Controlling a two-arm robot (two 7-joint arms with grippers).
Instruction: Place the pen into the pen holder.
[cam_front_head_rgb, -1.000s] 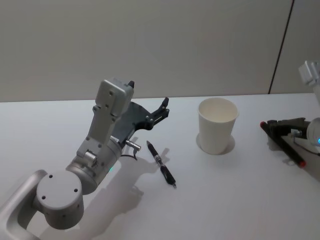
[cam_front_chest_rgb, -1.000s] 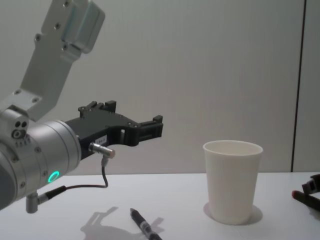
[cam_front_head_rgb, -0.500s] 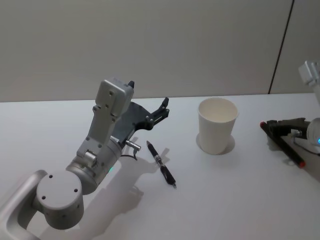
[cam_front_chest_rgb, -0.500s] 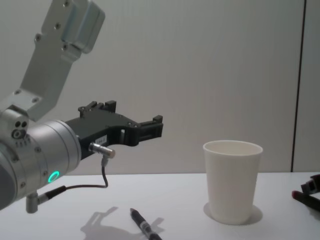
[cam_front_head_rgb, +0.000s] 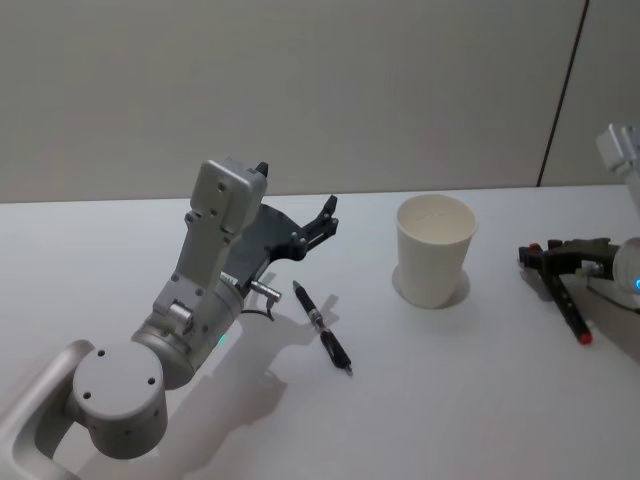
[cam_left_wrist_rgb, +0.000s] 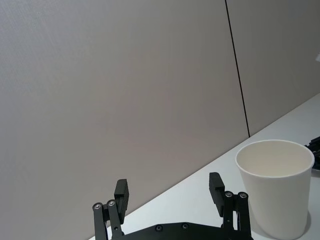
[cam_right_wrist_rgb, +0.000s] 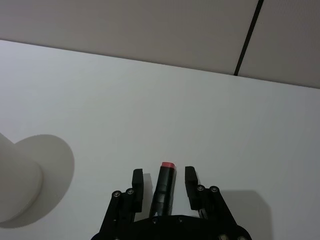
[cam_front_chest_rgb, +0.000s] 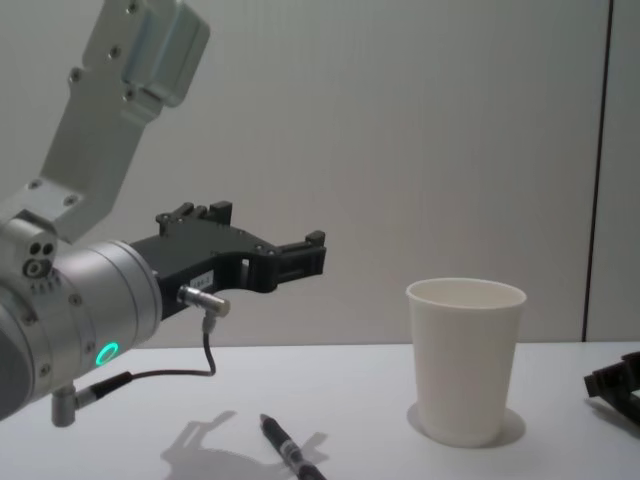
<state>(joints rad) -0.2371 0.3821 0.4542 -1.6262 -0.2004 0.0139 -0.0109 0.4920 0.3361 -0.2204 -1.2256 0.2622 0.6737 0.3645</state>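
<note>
Pen (cam_right_wrist_rgb: 163, 192) with red tip on the desk (cam_front_head_rgb: 450, 400) between the right end effector's (cam_right_wrist_rgb: 164, 172) narrowly parted fingers
Long axis along those fingers; pen holder (cam_front_head_rgb: 434, 250) off to the robot's left; left end effector (cam_left_wrist_rgb: 168, 192) wide, raised near a black pen (cam_front_head_rgb: 322, 340)

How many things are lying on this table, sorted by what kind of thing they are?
Pens: 2 (black pen, red-tipped pen)
Paper cup: 1
Total: 3
</note>
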